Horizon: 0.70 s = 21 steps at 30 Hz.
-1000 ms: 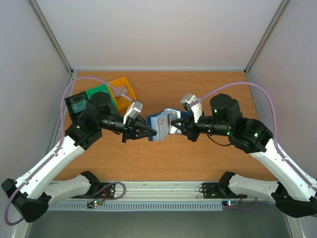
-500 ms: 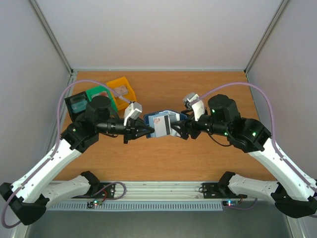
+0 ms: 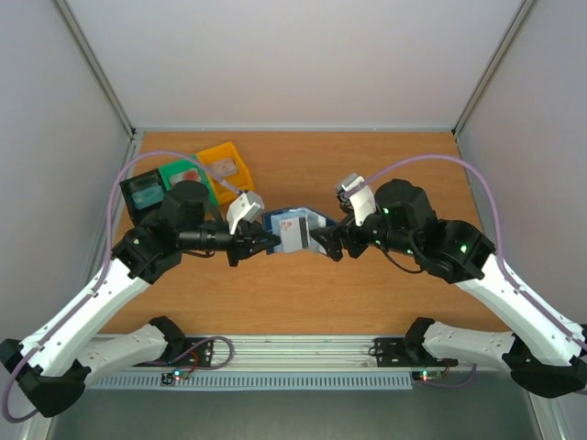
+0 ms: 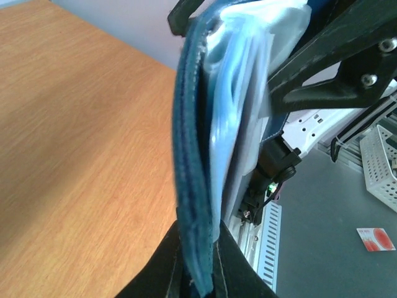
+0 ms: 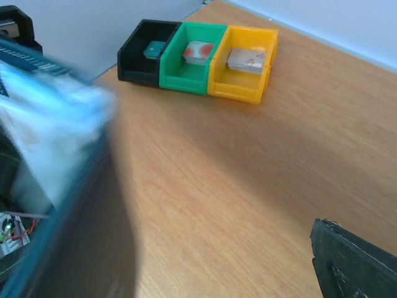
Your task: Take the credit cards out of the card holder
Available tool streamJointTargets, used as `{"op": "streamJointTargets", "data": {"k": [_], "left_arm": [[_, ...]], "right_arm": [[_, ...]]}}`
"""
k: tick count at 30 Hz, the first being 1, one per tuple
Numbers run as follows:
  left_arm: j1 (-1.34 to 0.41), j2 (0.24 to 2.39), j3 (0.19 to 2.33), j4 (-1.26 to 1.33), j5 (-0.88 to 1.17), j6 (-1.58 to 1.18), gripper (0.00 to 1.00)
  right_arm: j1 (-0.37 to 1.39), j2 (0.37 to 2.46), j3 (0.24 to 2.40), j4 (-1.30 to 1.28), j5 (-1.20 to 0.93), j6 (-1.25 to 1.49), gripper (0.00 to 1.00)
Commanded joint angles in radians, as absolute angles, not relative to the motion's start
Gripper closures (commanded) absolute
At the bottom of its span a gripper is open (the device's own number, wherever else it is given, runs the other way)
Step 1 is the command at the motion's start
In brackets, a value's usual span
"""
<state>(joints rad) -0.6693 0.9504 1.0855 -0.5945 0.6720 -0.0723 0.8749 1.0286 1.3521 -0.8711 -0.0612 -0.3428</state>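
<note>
The dark navy card holder (image 3: 292,229) hangs open above the middle of the table, with a pale credit card with reddish marks (image 3: 294,224) showing in its pocket. My left gripper (image 3: 263,243) is shut on the holder's left edge. In the left wrist view the holder (image 4: 192,155) stands edge-on between the black fingers (image 4: 162,267), its pale blue pockets bulging to the right. My right gripper (image 3: 323,242) is open beside the holder's right side. In the right wrist view the holder (image 5: 49,118) is a blur at the left, with wood between the jaws (image 5: 217,248).
Black (image 5: 146,59), green (image 5: 195,62) and yellow (image 5: 245,74) bins stand in a row at the table's back left, each with a card inside. In the top view they are the black bin (image 3: 142,192), green bin (image 3: 183,172) and yellow bin (image 3: 227,165). Grey walls enclose the table.
My right gripper has opened and let go of the card holder. The left gripper, still shut on the holder, has drawn it slightly to the left.
</note>
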Motion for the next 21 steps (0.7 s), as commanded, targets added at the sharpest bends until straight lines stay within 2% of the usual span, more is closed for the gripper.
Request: {"op": "streamJointTargets", "data": {"k": [1, 5, 12, 17, 21], "left_arm": [[-0.673, 0.945, 1.093, -0.506, 0.627, -0.065, 1.0], [-0.673, 0.943, 1.088, -0.513, 0.619, -0.079, 1.0], [-0.673, 0.95, 1.087, -0.534, 0.558, -0.07, 1.0], [-0.673, 0.953, 1.074, -0.525, 0.574, -0.096, 1.0], [-0.673, 0.959, 1.054, -0.491, 0.599, -0.117, 1.0]], "right_arm": [[0.9, 0.979, 1.366, -0.92, 0.049, -0.368, 0.02], [0.9, 0.986, 1.379, -0.972, 0.11, -0.376, 0.02], [0.912, 1.059, 1.411, -0.878, -0.071, -0.34, 0.02], [1.004, 1.104, 1.397, -0.728, 0.131, -0.256, 0.02], [1.006, 1.134, 1.382, -0.628, 0.085, -0.207, 0.02]]}}
